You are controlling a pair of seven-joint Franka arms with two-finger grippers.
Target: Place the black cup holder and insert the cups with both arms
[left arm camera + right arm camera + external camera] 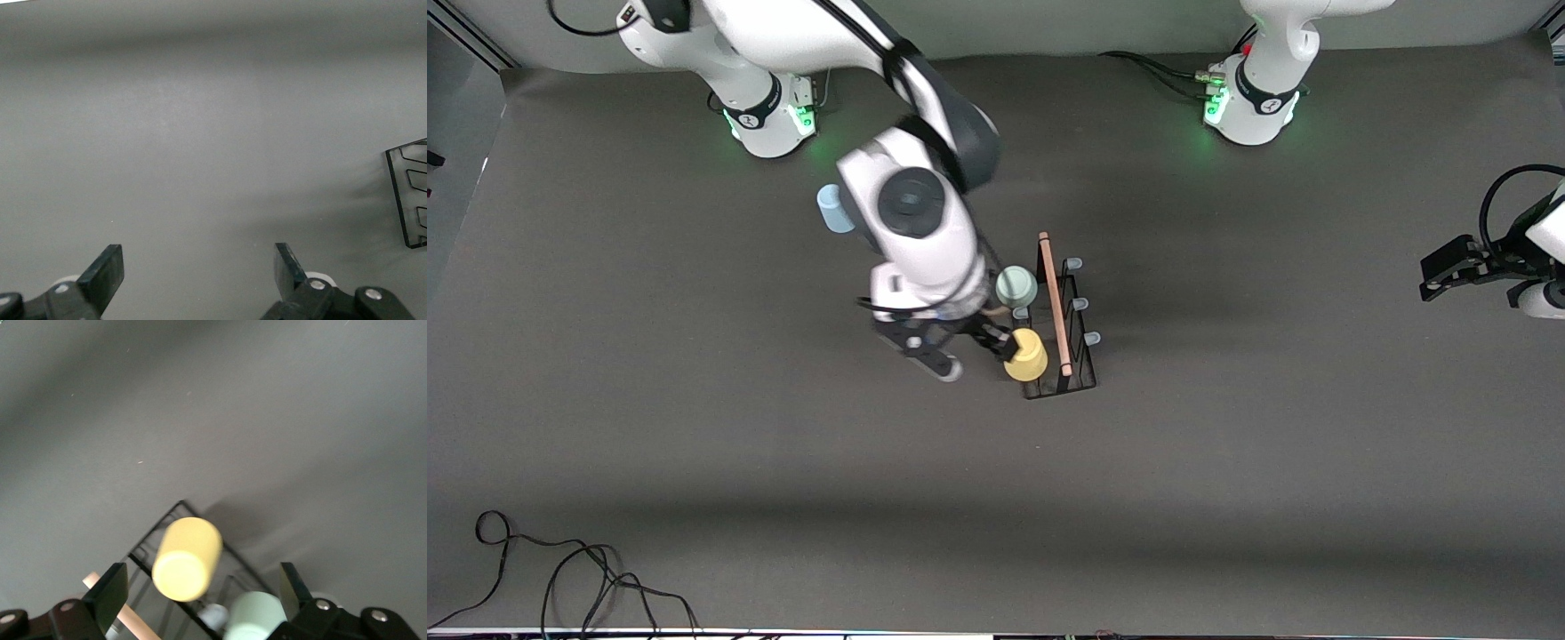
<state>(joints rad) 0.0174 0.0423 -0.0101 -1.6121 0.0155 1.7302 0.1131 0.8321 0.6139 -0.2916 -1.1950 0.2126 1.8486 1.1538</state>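
The black cup holder [1080, 360] stands mid-table, its wooden handle [1055, 302] on top. A yellow cup [1027, 356] sits tilted on the peg nearest the front camera. A pale green cup [1016, 287] sits on the peg beside it. My right gripper [978, 356] hangs open just beside the yellow cup, holding nothing. The right wrist view shows the yellow cup [187, 559], green cup [257, 617] and holder [180, 510] past the spread fingers [113, 587]. A light blue cup [834, 209] lies partly hidden by the right arm. My left gripper [1449, 271] waits open at the left arm's end.
Three bare pegs with pale tips [1075, 264] face the left arm's end. A corner of the holder [397, 200] shows in the left wrist view past the open left gripper [198, 257]. Loose black cables [578, 569] lie at the table's front corner.
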